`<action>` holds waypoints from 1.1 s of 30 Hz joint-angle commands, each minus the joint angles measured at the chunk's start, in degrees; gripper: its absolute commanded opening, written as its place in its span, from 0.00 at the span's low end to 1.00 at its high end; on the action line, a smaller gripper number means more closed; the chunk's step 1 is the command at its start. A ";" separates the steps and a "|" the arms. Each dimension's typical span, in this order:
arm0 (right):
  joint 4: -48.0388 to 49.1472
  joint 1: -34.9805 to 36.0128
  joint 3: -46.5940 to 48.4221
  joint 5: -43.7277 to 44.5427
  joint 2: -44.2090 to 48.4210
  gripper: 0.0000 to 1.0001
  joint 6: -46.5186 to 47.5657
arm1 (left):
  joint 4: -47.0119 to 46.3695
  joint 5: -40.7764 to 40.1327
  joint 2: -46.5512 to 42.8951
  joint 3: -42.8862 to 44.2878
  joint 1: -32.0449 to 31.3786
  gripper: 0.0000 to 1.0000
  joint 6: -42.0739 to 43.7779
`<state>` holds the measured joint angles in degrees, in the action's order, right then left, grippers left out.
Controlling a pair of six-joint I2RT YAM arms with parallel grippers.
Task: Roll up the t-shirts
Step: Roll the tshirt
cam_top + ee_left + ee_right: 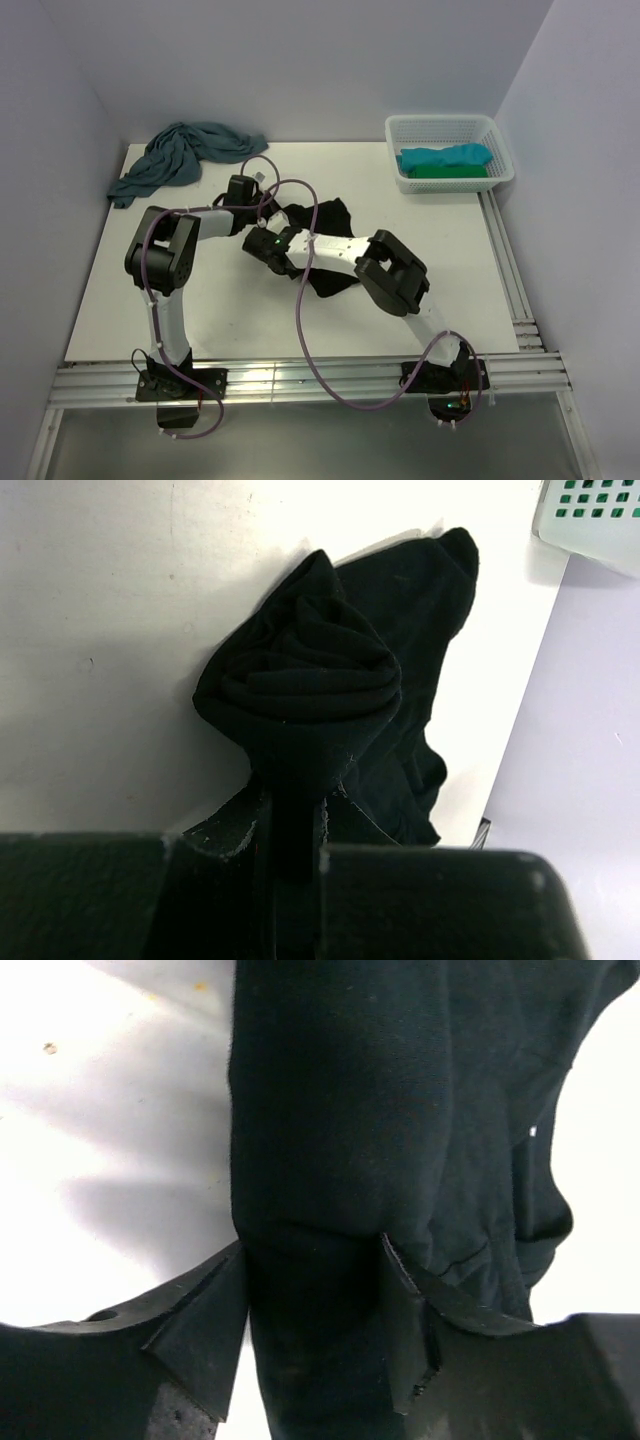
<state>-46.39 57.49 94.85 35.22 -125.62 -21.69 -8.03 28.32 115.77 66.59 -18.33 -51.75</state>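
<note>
The black t-shirt [325,225] lies mid-table, partly wound into a roll [300,680]. My left gripper [243,200] [293,825] is shut on a pinched fold at the roll's near end. My right gripper [272,250] [312,1310] reaches in from the right, and both of its fingers [200,1330] press the sides of a thick rolled band of the same shirt [340,1110]. A dusty-blue t-shirt [185,155] lies crumpled at the back left. Turquoise [445,157] and green [450,172] t-shirts sit rolled in the basket.
A white mesh basket [440,122] [590,510] stands at the back right corner. Purple cables loop over both arms above the table. Aluminium rails run along the front and right edges. White walls enclose the table on three sides.
</note>
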 commanded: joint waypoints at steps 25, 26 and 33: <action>18.75 -8.08 -18.01 -23.59 17.15 0.00 -4.23 | 1.35 6.13 -1.51 1.97 2.59 0.15 -0.55; 21.06 -9.32 -22.21 -26.32 19.95 0.00 -5.02 | 1.27 6.40 -1.68 2.05 2.94 0.18 -0.72; 35.48 -18.73 -32.70 -49.87 25.16 0.00 -6.87 | -0.58 8.24 -2.91 2.23 4.35 0.34 -2.22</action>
<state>-16.51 40.93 64.84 -1.87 -102.45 -26.74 -5.74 35.68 116.18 67.26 -16.05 -53.30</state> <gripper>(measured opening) 0.308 0.329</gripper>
